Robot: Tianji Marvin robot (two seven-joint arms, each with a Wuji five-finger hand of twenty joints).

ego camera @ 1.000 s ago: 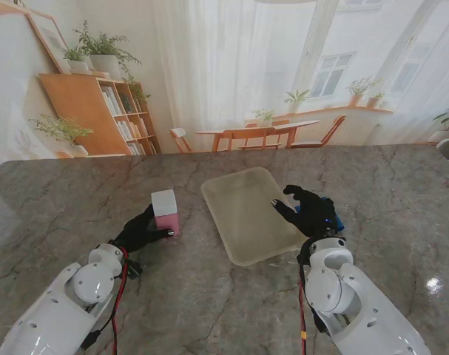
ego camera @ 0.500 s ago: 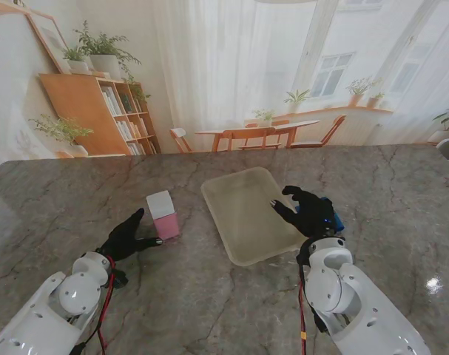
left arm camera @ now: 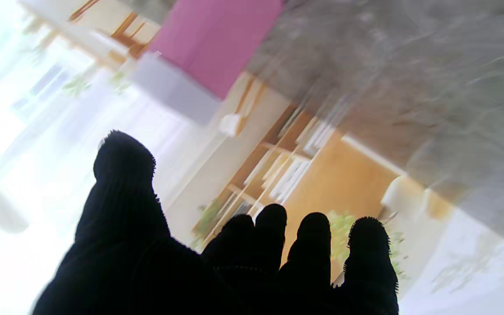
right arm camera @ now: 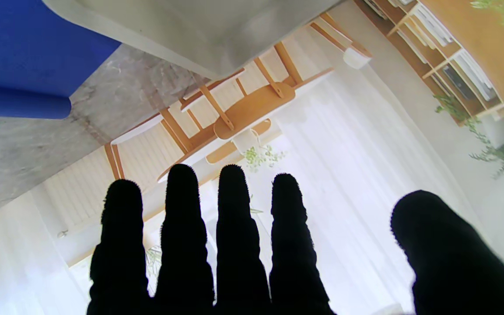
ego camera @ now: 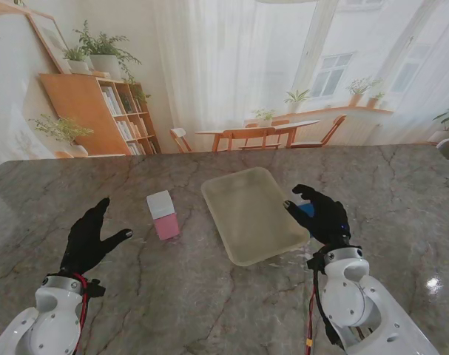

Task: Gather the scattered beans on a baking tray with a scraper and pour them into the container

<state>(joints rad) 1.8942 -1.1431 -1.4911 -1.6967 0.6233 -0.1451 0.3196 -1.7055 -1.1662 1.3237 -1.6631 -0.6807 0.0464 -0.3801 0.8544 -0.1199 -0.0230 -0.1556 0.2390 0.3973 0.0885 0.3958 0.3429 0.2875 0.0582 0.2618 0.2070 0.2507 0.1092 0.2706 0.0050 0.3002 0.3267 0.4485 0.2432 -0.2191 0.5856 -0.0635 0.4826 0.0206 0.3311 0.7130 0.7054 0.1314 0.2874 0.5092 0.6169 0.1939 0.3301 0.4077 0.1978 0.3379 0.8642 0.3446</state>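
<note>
We log the marble worktop point(ego camera: 209, 296) from the stand view. The baking tray point(ego camera: 250, 211) lies flat near the worktop's centre, tilted so its long sides run diagonally; it is pale and translucent. We cannot make out any beans on it: they are too small to resolve, or the tray surface is simply featureless at this resolution.

The container point(ego camera: 163, 214), a pink box with a white top, stands upright on the worktop just left of the tray, apart from it. In the left wrist view it appears as a blurred pink and white block point(left arm camera: 208, 48), cut off by the frame edge.

Our left hand point(ego camera: 87, 240) hovers to the left of the container, well apart from it, fingers spread and holding nothing. The left wrist view confirms the fingers point(left arm camera: 274, 236) extended with nothing between them; that picture is motion-blurred, so the worktop texture is smeared.

Our right hand point(ego camera: 324, 214) sits at the tray's right edge, fingers apart. A blue scraper point(ego camera: 306, 209) shows only as a small patch behind the fingers, mostly hidden by the hand. In the right wrist view the scraper point(right arm camera: 24, 57) lies on the worktop beside the tray's corner point(right arm camera: 199, 30), cut off by the frame, and the four fingers point(right arm camera: 234, 227) and thumb stand straight and clear of it.
</note>
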